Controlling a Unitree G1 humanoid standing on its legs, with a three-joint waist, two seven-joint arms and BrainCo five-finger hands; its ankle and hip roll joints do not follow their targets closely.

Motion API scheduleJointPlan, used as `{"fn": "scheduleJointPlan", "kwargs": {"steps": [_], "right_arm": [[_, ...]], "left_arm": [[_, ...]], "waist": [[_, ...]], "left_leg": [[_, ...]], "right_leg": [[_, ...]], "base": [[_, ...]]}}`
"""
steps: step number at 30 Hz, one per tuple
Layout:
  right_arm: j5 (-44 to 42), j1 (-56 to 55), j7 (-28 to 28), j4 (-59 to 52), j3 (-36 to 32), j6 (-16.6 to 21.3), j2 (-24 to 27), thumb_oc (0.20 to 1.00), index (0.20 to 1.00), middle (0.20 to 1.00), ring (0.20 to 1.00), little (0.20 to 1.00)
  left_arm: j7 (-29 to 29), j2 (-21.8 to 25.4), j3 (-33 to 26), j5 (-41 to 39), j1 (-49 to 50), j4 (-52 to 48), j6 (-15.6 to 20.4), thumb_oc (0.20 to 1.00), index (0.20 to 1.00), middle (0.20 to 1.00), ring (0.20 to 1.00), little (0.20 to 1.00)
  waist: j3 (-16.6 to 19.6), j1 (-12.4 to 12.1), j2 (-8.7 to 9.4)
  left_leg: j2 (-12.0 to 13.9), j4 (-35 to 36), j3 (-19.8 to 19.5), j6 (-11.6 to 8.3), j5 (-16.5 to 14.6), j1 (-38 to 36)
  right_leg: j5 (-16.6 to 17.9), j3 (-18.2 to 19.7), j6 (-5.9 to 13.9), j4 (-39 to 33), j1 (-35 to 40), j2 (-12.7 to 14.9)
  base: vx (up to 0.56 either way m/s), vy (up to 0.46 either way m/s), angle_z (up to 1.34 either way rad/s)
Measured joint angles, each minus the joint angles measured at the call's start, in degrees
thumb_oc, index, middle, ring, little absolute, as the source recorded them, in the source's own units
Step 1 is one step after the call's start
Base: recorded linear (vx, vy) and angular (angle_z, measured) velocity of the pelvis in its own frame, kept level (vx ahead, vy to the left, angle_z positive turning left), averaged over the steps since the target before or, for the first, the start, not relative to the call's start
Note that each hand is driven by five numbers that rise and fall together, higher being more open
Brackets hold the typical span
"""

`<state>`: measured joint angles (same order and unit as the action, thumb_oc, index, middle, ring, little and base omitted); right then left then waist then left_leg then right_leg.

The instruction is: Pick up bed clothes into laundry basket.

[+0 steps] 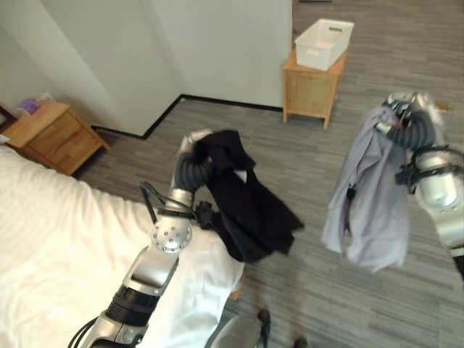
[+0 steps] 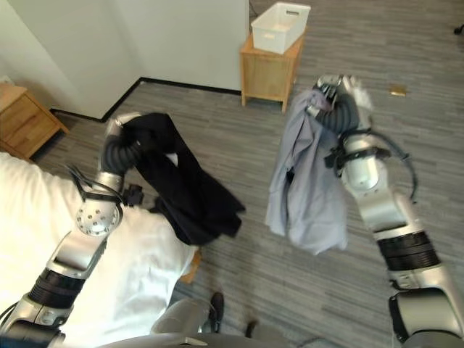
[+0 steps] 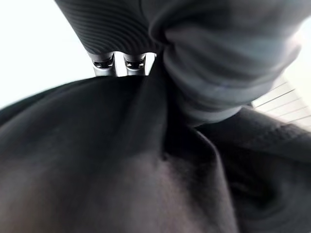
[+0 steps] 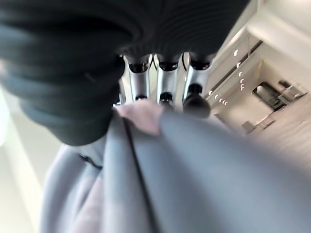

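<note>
a bedroom seen from the robot's head, looking down. the left hand (image 1: 194, 145) is raised above the corner of a bed (image 1: 58, 239) covered in a white sheet, and a black garment (image 1: 246, 203) hangs from it, draping down past the edge of the bed toward the grey striped carpet (image 1: 304, 290). in the left wrist view the fingers (image 3: 124, 63) are closed over a gathered fold of that dark cloth, so the hand has it gripped.

the right hand (image 2: 335, 98) is raised well apart from the left, out over the open carpet, and a pale grey-lilac garment (image 2: 308, 181) hangs from it in long folds, clear of the floor. in the right wrist view the silver fingers (image 4: 165, 80) curl down onto the top edge of the light cloth and pinch it.

farther off, beside a white wall (image 1: 217, 43), stands a small wooden cabinet (image 1: 310, 90) with a white laundry basket (image 1: 324, 42) resting on top. both garments are far from the basket. a wooden nightstand (image 1: 54, 134) stands at the far side of the bed, by the wall, with a small purple object (image 1: 29, 106) on top. a small tan object (image 2: 397, 90) lies on the carpet beyond the right hand.
</note>
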<state>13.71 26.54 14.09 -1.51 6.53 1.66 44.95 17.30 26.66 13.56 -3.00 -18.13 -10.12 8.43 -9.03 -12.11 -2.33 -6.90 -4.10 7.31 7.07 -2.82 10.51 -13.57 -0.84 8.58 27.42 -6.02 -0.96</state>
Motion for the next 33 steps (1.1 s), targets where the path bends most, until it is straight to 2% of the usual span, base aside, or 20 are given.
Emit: {"fn": "scheduleJointPlan", "kwargs": {"steps": [1, 3, 5, 7, 8, 12, 14, 15, 17, 19, 20, 21, 22, 23, 25, 26, 27, 28, 29, 33], "right_arm": [[0.4, -2.37, 0.02, -1.18, 0.28, -0.16, -1.86, 0.2, 0.2, 0.2, 0.2, 0.2], [2.21, -2.27, -0.15, -3.61, 0.31, 0.11, -1.86, 0.2, 0.2, 0.2, 0.2, 0.2], [2.21, -1.66, 0.47, -5.37, -1.81, 0.36, -1.67, 0.2, 0.2, 0.2, 0.2, 0.2], [2.15, -1.63, 1.91, -7.29, -5.91, 0.25, -1.36, 0.2, 0.2, 0.2, 0.2, 0.2], [2.09, -1.65, 2.02, -7.26, -6.13, 0.02, -1.02, 0.2, 0.2, 0.2, 0.2, 0.2], [2.21, -1.63, 3.09, -7.85, -6.05, 0.08, -1.12, 0.2, 0.2, 0.2, 0.2, 0.2], [2.35, -1.76, 3.17, -7.68, -6.11, -0.14, -1.05, 0.2, 0.2, 0.2, 0.2, 0.2], [2.62, -2.77, 3.18, -7.03, -6.11, -0.24, -1.04, 0.2, 0.2, 0.2, 0.2, 0.2], [2.78, -2.82, 3.11, -5.76, -6.1, -0.86, -0.86, 0.2, 0.2, 0.2, 0.2, 0.2], [3.24, -2.43, 2.91, -2.51, -5.83, -2.25, -4.92, 0.2, 0.2, 0.2, 0.2, 0.2], [3.27, -2.48, 2.63, -2.51, -5.84, -2.57, -4.78, 0.2, 0.2, 0.2, 0.2, 0.2], [3.27, -1.78, 3.16, -1.94, -6.17, -2.47, -3.78, 0.2, 0.2, 0.2, 0.2, 0.2], [3.31, -1.4, 3.19, -2.08, -8.03, -2.43, -3.94, 0.2, 0.2, 0.2, 0.2, 0.2], [3.25, -0.38, 3.66, -1.73, -7.76, -2.7, -4.81, 0.2, 0.2, 0.2, 0.2, 0.2], [3.25, 0.89, 3.89, -1.44, -5.74, -2.67, -5.31, 0.2, 0.2, 0.2, 0.2, 0.2], [3.24, 2.49, 4.08, -0.89, -2.67, -2.53, -4.42, 0.2, 0.2, 0.2, 0.2, 0.2], [3.25, 3.67, 3.98, -0.48, -1.72, -2.32, -4.01, 0.2, 0.2, 0.2, 0.2, 0.2], [3.23, 3.56, 3.98, 0.44, -1.28, -2.01, -3.46, 0.2, 0.2, 0.2, 0.2, 0.2], [3.24, 3.47, 3.86, 1.02, -0.95, -2.01, -2.3, 0.2, 0.2, 0.2, 0.2, 0.2], [3.2, 1.83, 3.18, 4.31, -0.91, -2.33, -0.46, 0.2, 0.2, 0.2, 0.2, 0.2]], "left_arm": [[0.16, -0.09, 2.33, -0.73, -2.63, 1.97, -0.3, 0.2, 0.2, 0.2, 0.2, 0.2], [-0.01, 0.43, 4.78, -0.68, -3.75, 1.89, -1.24, 0.2, 0.2, 0.2, 0.2, 0.2], [0.08, 0.27, 5.35, -0.7, -5.41, 1.97, -1.72, 0.2, 0.2, 0.2, 0.2, 0.2], [-0.17, -0.61, 6.82, -0.67, -11.13, 2.38, -1.85, 0.2, 0.2, 0.2, 0.2, 0.2], [-0.17, -0.79, 6.56, -0.67, -11.93, 2.46, -1.82, 0.2, 0.2, 0.2, 0.2, 0.2], [-0.18, -2.07, 4.11, -0.66, -11.85, 3.19, -1.4, 0.2, 0.2, 0.2, 0.2, 0.2], [-0.19, -2.12, 3.76, -0.63, -10.68, 3.73, -1.48, 0.2, 0.2, 0.2, 0.2, 0.2], [-0.32, -2.33, 3.86, -0.61, -9.41, 3.72, -1.5, 0.2, 0.2, 0.2, 0.2, 0.2], [-0.43, -4.52, 3.54, -0.6, -8.12, 3.72, -1.54, 0.2, 0.2, 0.2, 0.2, 0.2], [-0.96, -6.79, 3.51, -0.74, -7.56, 4.38, -1.77, 0.2, 0.2, 0.2, 0.2, 0.2], [-1.01, -6.98, 3.44, -0.78, -7.11, 4.16, -1.72, 0.2, 0.2, 0.2, 0.2, 0.2], [-1.06, -4.86, 3.06, -0.89, -7.91, 3.83, -1.42, 0.2, 0.2, 0.2, 0.2, 0.2], [-0.7, -4.09, 2.85, -1.01, -8.69, 3.8, -1.43, 0.2, 0.2, 0.2, 0.2, 0.2], [-0.6, -2.98, 2.36, -1.2, -8.47, 3.6, -1.47, 0.2, 0.2, 0.2, 0.2, 0.2], [-0.54, -1.7, 1.34, -1.33, -7.76, 3.86, -1.64, 0.2, 0.2, 0.2, 0.2, 0.2], [-0.55, -0.61, -0.29, -1.36, -6.19, 3.4, -1.17, 0.2, 0.2, 0.2, 0.2, 0.2], [-0.21, -0.53, -0.95, -1.5, -5.38, 3.45, -1.18, 0.2, 0.2, 0.2, 0.2, 0.2], [-0.4, -0.07, -1.04, -2.01, -4.24, 3.73, -1.38, 0.2, 0.2, 0.2, 0.2, 0.2], [-0.5, -0.26, -0.94, -2.39, -3.64, 3.78, -1.47, 0.2, 0.2, 0.2, 0.2, 0.2], [-1.09, -0.75, 1.04, -2.45, -4.51, 5.77, -1.53, 0.2, 0.2, 0.2, 0.2, 0.2]], "waist": [[-0.6, 2.76, -0.61], [-0.19, 8.23, 1.49], [-0.56, 9.76, 0.61], [-1.79, 13.41, -1.79], [-1.86, 14.35, -1.7], [-1.58, 15.19, -1.94], [-1.25, 15.23, -2.1], [-0.27, 15.84, -1.89], [1.24, 15.58, -2.79], [0.98, 16.43, -2.57], [1.11, 15.35, -2.77], [0.22, 13.09, -0.6], [-0.59, 9.74, 0.85], [-1.69, 8.91, 2.92], [-2.98, 9.27, 5.12], [-2.53, 6.8, 7.68], [-2.57, 5.98, 6.93], [-2.17, 5.3, 5.29], [-2.36, 5.47, 3.74], [-1.89, 5.16, 1.58]], "left_leg": [[1.4, 1.48, -1.98, 2.22, 2.46, -4.99], [0.48, 3.29, -3.1, 2.66, 2.25, -7.62], [0.53, 3.99, -5.16, 2.08, 1.5, -9.51], [0.66, 4.06, -9.47, 0.96, 1.13, -11.22], [0.53, 4.15, -9.91, 0.27, 0.63, -12.51], [1.84, 4.15, -11.73, -2.02, -7.61, -19.19], [2.6, 5.32, -11.38, -3.55, -10.0, -24.53], [3.37, 6.47, -12.87, -5.28, -11.12, -28.03], [5.76, 3.98, -12.59, -7.19, -11.21, -30.52], [7.04, -17.98, -11.81, -11.3, -9.57, -23.35], [7.96, -26.75, -10.21, -12.07, -8.81, -19.47], [5.02, -46.03, -11.13, -11.82, 3.43, -9.08], [3.16, -58.14, -9.72, -11.03, 3.6, -2.2], [1.78, -58.9, -8.43, -11.23, 2.01, 0.52], [1.41, -53.97, -8.03, -11.21, -0.42, 4.98], [0.79, -37.36, -8.46, -8.89, -1.86, 6.99], [1.56, -30.13, -9.53, -9.19, -1.48, 8.32], [3.78, -13.57, -9.71, -8.67, -0.74, 9.12], [4.89, -5.16, -9.14, -8.78, 1.04, 8.32], [5.8, 1.9, 0.74, -9.18, 5.14, 9.56]], "right_leg": [[2.16, -2.9, 5.84, 19.74, -7.07, 0.41], [2.42, 0.05, 6.17, 22.8, -13.35, 3.89], [2.42, 0.8, 4.96, 17.08, -15.25, 5.95], [4.25, -0.3, -1.65, -1.4, -14.33, 7.5], [5.94, -0.85, -3.1, -5.62, -14.15, 7.5], [19.18, -10.44, -2.3, -29.43, -14.43, 8.15], [19.93, -19.49, -2.36, -32.32, -13.67, 10.0], [19.27, -19.82, -1.93, -29.56, -12.51, 11.37], [25.68, -19.44, -5.17, -27.31, -10.4, 9.95], [23.56, -17.6, -10.39, -23.22, -7.42, 8.28], [22.61, -16.44, -10.97, -23.64, -5.58, 6.91], [18.65, -13.14, -12.05, -23.78, -2.95, 4.95], [18.47, -9.3, -12.29, -24.91, -1.58, 4.38], [18.28, -7.99, -12.57, -26.06, 0.48, 4.96], [18.01, -6.97, -12.47, -27.42, 4.45, 4.62], [15.94, -2.04, -10.71, -28.97, 6.42, 4.69], [15.74, -1.78, -10.42, -29.89, 7.6, 3.58], [13.39, -2.51, -9.36, -33.14, 11.54, 1.87], [12.7, -2.75, -10.5, -33.09, 13.31, 0.72], [4.91, -6.12, -10.71, -33.11, 22.8, 0.24]], "base": [[0.25, 0.021, 0.41], [0.48, -0.057, 0.58], [0.48, -0.147, 0.23], [0.55, -0.242, 0.87], [0.74, -0.318, 0.69], [0.48, -0.215, 0.16], [0.47, -0.216, 0.16], [0.5, -0.201, 0.29], [0.54, -0.252, 0.29], [0.32, -0.273, 0.18], [0.5, -0.347, -0.38], [0.33, -0.2, -1.08], [0.23, -0.027, -1.19], [0.37, 0.038, -1.04], [0.47, 0.048, -0.74], [0.51, 0.044, -1.17], [0.73, 0.02, -1.41], [0.6, -0.037, -0.71], [0.4, -0.044, -0.38], [0.46, -0.028, 0.08]]}}
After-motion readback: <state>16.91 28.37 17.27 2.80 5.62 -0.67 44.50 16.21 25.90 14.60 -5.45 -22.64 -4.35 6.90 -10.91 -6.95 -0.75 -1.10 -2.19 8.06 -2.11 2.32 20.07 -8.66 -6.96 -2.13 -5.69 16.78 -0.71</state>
